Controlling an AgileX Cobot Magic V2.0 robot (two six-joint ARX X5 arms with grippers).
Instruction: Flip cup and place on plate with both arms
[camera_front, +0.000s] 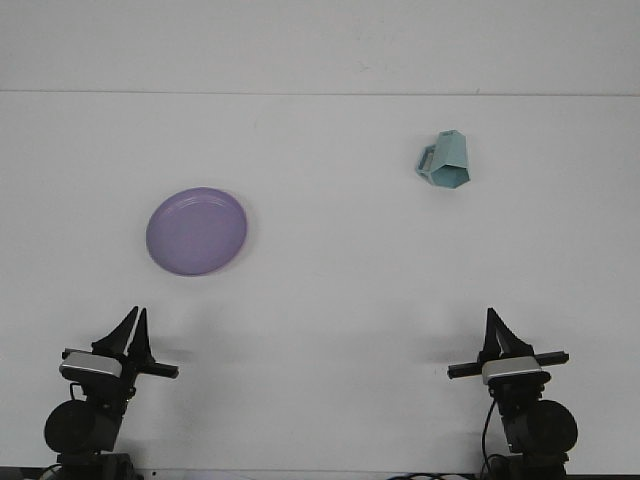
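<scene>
A pale teal cup (446, 160) with angular facets lies tipped on the white table at the back right, handle pointing left. Well apart from it, a round purple plate (197, 230) rests flat at the middle left with nothing on it. My left gripper (137, 318) sits low at the front left, below the plate, its fingers slightly open and holding nothing. At the front right my right gripper (493, 322) is shut and holding nothing, far in front of the cup.
The white table (330, 280) spreads wide between the plate, the cup and both arms. Its far edge runs as a line along the back wall (320, 45).
</scene>
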